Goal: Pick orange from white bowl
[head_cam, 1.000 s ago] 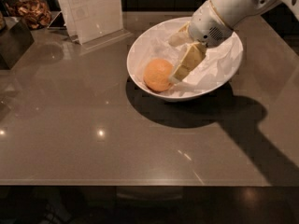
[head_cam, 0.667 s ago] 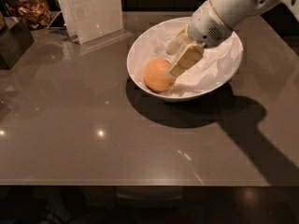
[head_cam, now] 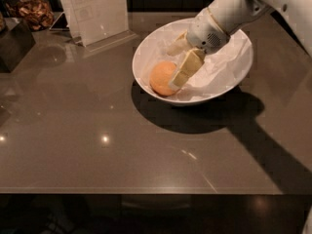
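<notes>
The orange (head_cam: 161, 78) lies in the left part of the white bowl (head_cam: 229, 84), on crumpled white paper. The bowl stands at the back middle of the brown table. My gripper (head_cam: 172, 68) reaches into the bowl from the upper right on a white arm. It is open. Its near finger (head_cam: 185, 69) lies against the orange's right side and hides a little of it. The far finger (head_cam: 177, 45) is just behind the orange. The orange sits partly between the two fingers.
A clear upright sign holder (head_cam: 97, 11) stands behind and left of the bowl. A dark box (head_cam: 14, 43) and a jar of brown snacks (head_cam: 35, 11) are at the far left. The table's front edge (head_cam: 146, 191) runs across the bottom.
My gripper has moved left and down in the bowl, so its fingers now sit at the orange. The orange and bowl have not moved.
</notes>
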`<state>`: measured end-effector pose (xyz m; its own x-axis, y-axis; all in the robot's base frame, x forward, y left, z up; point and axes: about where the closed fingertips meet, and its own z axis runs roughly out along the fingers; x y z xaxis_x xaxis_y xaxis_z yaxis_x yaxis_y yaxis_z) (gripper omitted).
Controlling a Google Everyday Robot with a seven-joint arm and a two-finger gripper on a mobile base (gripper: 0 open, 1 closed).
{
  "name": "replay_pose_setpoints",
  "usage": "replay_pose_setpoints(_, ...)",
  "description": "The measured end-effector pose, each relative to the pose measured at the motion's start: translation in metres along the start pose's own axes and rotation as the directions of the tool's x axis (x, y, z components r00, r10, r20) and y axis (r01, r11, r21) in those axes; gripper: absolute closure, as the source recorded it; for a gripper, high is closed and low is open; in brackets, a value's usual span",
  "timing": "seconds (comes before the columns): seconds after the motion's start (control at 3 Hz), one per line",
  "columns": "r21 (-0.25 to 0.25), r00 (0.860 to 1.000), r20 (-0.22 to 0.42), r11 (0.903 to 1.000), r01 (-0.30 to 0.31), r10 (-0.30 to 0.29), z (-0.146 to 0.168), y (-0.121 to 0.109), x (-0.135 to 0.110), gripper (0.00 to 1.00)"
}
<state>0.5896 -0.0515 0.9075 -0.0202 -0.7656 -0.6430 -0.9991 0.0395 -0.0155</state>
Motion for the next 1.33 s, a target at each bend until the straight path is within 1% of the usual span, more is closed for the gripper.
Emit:
replay_pose_setpoints(0.67,-0.075,1.0,0.014,0.9972,-0.006,0.007,0.028,-0.01,0.002,0.16)
replay_pose_setpoints(1.33,-0.132,1.0,0.013,0.991,-0.024,0.026,0.05,-0.017,0.009,0.14)
